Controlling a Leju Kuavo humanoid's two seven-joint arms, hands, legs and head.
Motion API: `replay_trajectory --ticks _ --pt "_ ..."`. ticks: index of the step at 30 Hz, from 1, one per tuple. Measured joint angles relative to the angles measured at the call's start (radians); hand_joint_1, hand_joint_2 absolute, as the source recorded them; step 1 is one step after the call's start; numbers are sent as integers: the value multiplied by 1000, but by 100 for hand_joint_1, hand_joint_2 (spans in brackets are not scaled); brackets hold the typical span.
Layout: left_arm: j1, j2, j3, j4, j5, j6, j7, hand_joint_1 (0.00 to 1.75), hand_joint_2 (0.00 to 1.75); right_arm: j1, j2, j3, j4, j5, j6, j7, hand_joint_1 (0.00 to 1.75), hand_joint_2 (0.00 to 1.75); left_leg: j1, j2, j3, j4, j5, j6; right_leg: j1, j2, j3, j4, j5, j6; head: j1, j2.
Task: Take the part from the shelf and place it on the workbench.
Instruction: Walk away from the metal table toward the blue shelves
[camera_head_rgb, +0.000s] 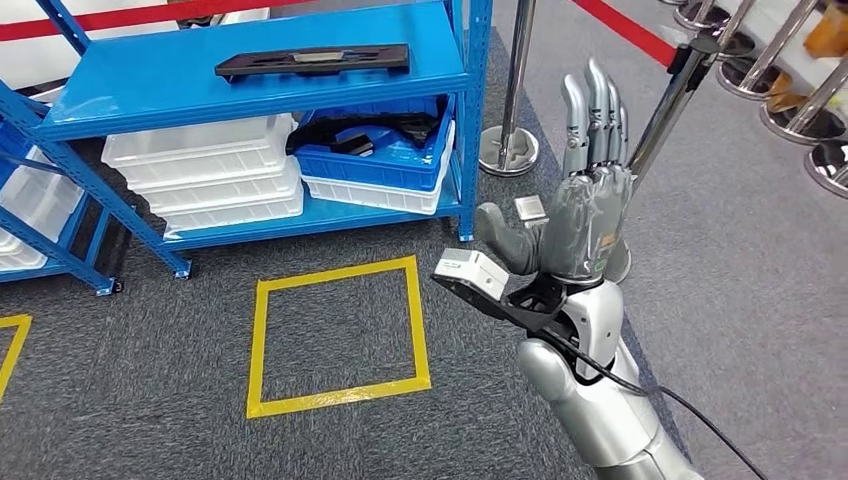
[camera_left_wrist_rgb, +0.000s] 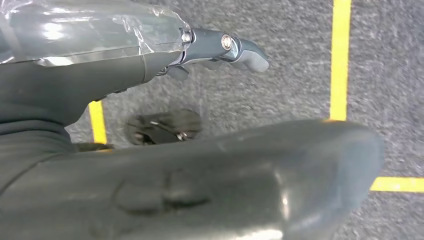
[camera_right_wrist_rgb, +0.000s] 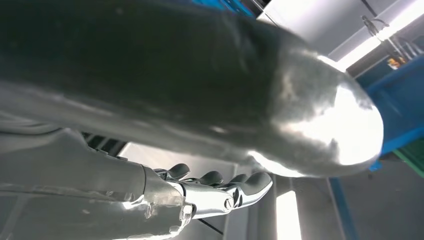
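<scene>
the flat black part (camera_head_rgb: 312, 61) lies on the blue shelf's (camera_head_rgb: 130, 95) top board; the raised right hand (camera_head_rgb: 590, 190), fingers straight and empty, should reach across, come level, then close along its edges

My right hand (camera_head_rgb: 590, 215) is raised with fingers straight and apart, holding nothing, in open air over grey carpet. Between it and the blue metal shelf (camera_head_rgb: 250, 75) stands the shelf's corner post (camera_head_rgb: 472, 120), and just behind my fingers a chrome barrier pole (camera_head_rgb: 515, 80) on its round base. The top deck lies open beneath the flat black part (camera_head_rgb: 312, 60); stacked white plastic bins (camera_head_rgb: 205, 175) and a blue plastic bin (camera_head_rgb: 385, 160) crowd the lower level.
</scene>
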Motion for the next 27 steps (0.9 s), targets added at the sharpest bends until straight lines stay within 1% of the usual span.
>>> replay_trajectory --ticks 1,2,3,4,5,6,7,8,9,10,11,12,13,14,15,16,17,18,20,21,22,23,24,25,26,27 --pt "1 0 0 0 0 2 0 0 0 -1 0 0 0 -1 0 0 0 0 -13 -1 14 -50 36 25 6 1 13 -11 -3 -3 6 0" --pt "1 0 0 1 0 4 1 0 0 -2 0 0 0 -2 0 1 0 0 -23 -1 25 -87 57 43 6 1 22 -21 -3 -4 11 0" --pt "2 0 0 2 0 6 1 0 0 -3 0 0 0 -3 0 2 0 0 -30 -1 32 -104 62 54 2 1 27 -31 -2 -3 13 0" --pt "2 -1 0 2 0 8 2 0 0 -4 -1 0 0 -3 0 2 0 0 -36 -1 38 -120 65 56 -1 0 30 -40 0 0 14 0" --pt "1 -1 0 2 1 10 2 0 0 -4 -1 0 0 -4 0 2 0 0 -36 -1 52 -147 66 58 -2 -2 35 -50 1 4 10 0" --pt "0 -2 0 2 1 11 1 0 0 -5 -2 0 -1 -4 0 3 0 0 -31 0 70 -178 63 53 -1 -3 38 -52 -2 6 9 0" --pt "0 -2 0 2 2 13 1 0 0 -9 -3 0 -1 -5 0 2 0 0 -25 -1 90 -210 61 49 1 -4 33 -39 -12 9 12 0" --pt "0 -3 0 2 2 15 0 0 0 -13 -4 0 -2 -5 -1 2 0 0 -17 -1 108 -238 59 44 2 -3 17 -5 -29 12 14 0" --pt "0 -4 0 2 2 16 0 0 0 -16 -4 0 -2 -6 -1 2 0 0 -13 -2 118 -251 56 36 0 -2 -13 49 -49 16 18 0" --pt "1 -5 0 2 2 17 0 0 0 -18 -5 0 -2 -7 -1 2 0 0 -11 -3 121 -253 53 34 -4 -1 -51 110 -69 22 21 0" --pt "2 -6 0 2 3 18 0 0 0 -18 -5 0 -2 -8 -1 2 0 0 -9 -3 122 -248 48 30 -7 -1 -86 159 -77 29 22 0" --pt "4 -8 0 2 3 19 0 0 0 -18 -6 0 -1 -9 -1 3 0 0 -6 -4 123 -242 41 25 -11 -1 -110 181 -68 36 23 0" --pt "5 -9 0 2 3 20 0 0 0 -18 -7 0 -1 -9 -1 3 0 0 -3 -4 123 -232 33 19 -15 -1 -117 168 -40 42 23 0" --pt "5 -10 0 2 4 21 0 0 0 -19 -8 0 -1 -10 -1 4 0 0 1 -5 123 -219 22 12 -20 -2 -107 121 3 49 23 0" --pt "5 -11 0 2 4 24 0 0 0 -20 -9 0 -1 -10 -1 4 0 0 5 -6 122 -205 11 4 -22 -1 -91 70 35 53 24 0" --pt "5 -11 0 2 5 26 0 0 0 -21 -10 0 0 -10 -1 4 0 0 5 -7 118 -188 -1 -5 -24 0 -77 26 56 55 26 0" --pt "4 -11 0 2 5 27 0 0 0 -21 -10 1 0 -11 -1 4 0 0 5 -8 113 -176 -9 -13 -24 3 -69 2 63 48 28 0" --pt "5 -11 0 2 6 28 -1 0 0 -21 -11 1 1 -11 -1 4 0 0 3 -9 108 -168 -14 -18 -22 6 -69 -1 56 38 28 0" --pt "5 -12 0 2 6 29 -1 0 0 -22 -12 1 1 -12 0 5 0 0 1 -9 105 -163 -16 -25 -20 8 -70 -2 55 13 26 0" --pt "6 -12 1 2 6 29 -1 0 0 -23 -12 1 1 -12 0 5 0 0 1 -9 105 -159 -20 -29 -22 6 -69 -4 55 6 24 0" --pt "6 -12 1 2 6 29 -1 0 0 -24 -12 1 1 -12 0 5 0 0 2 -8 101 -144 -30 -34 -25 4 -67 -7 56 0 22 0" --pt "5 -12 1 2 6 29 -1 0 0 -25 -12 1 1 -12 0 5 0 0 4 -7 88 -113 -49 -40 -27 2 -64 -9 57 -5 20 0" --pt "5 -12 1 2 6 29 -2 0 0 -25 -12 1 1 -12 0 5 0 0 7 -6 66 -63 -75 -47 -28 0 -63 -10 56 -9 18 0" --pt "5 -12 1 2 6 29 -2 0 0 -25 -12 1 1 -12 0 5 0 0 11 -6 35 0 -104 -53 -29 -1 -62 -11 55 -12 16 0" --pt "6 -12 1 2 6 29 -2 0 0 -25 -12 1 1 -12 0 5 0 0 15 -6 3 60 -125 -57 -29 -3 -61 -11 54 -14 16 0" --pt "7 -12 1 2 6 29 -2 0 0 -25 -12 1 1 -11 0 5 0 0 18 -6 -18 98 -130 -59 -29 -4 -60 -11 53 -15 15 0"
